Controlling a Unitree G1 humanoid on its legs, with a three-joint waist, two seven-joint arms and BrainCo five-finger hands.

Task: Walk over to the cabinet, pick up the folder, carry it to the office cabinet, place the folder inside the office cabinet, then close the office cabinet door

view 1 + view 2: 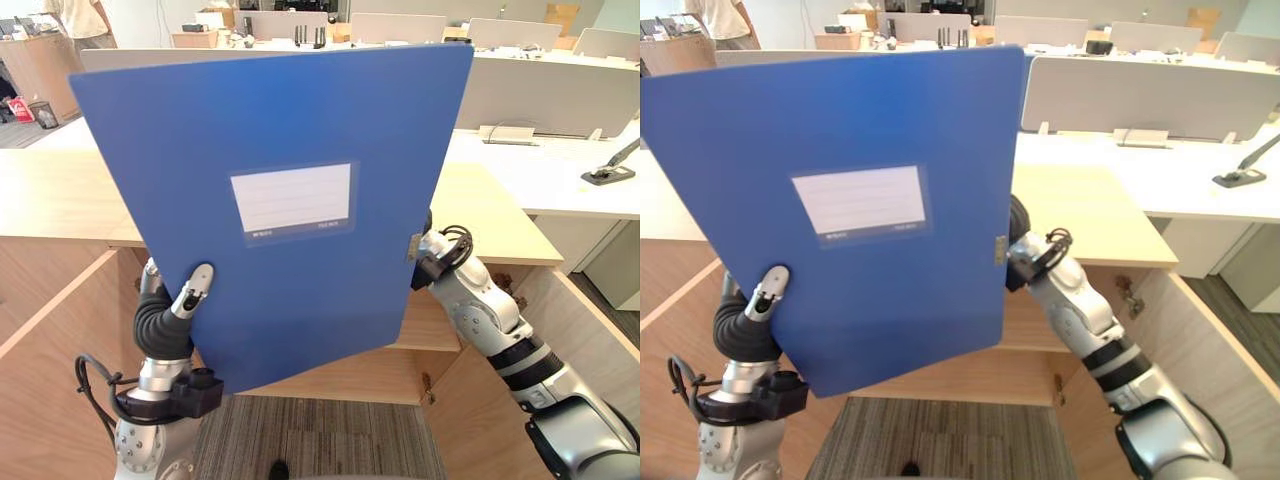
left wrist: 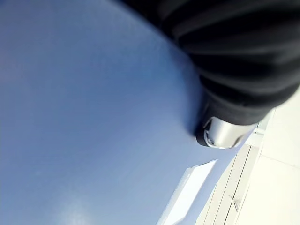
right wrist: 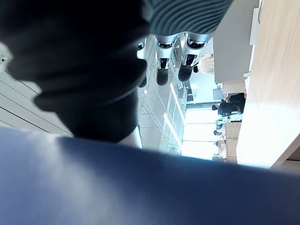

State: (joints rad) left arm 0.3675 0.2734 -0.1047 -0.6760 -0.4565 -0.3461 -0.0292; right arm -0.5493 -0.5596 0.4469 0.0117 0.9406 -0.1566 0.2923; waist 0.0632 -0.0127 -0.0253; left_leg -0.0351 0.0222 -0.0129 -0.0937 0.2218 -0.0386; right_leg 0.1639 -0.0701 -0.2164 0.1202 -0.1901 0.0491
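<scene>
A big blue folder [image 1: 290, 130] with a white label stands upright close in front of me, held by my left hand alone. My left hand [image 1: 165, 320] grips its lower left corner, the thumb [image 1: 195, 285] pinched on the front face. My right hand [image 1: 432, 258] is open behind the folder's right edge by the clasp. In the right wrist view its fingers [image 3: 161, 61] reach out straight past the folder [image 3: 140, 187]. Behind and below the folder is the light wooden office cabinet [image 1: 60, 200], its doors swung open towards me.
The cabinet's open doors flank me, left [image 1: 50, 380] and right [image 1: 1220, 330], with a shelf [image 1: 425, 325] inside and grey carpet [image 1: 320, 440] below. White desks with grey partitions [image 1: 560, 95] lie beyond. A dark desk tool [image 1: 608, 172] rests far right. A person [image 1: 85, 20] stands far left.
</scene>
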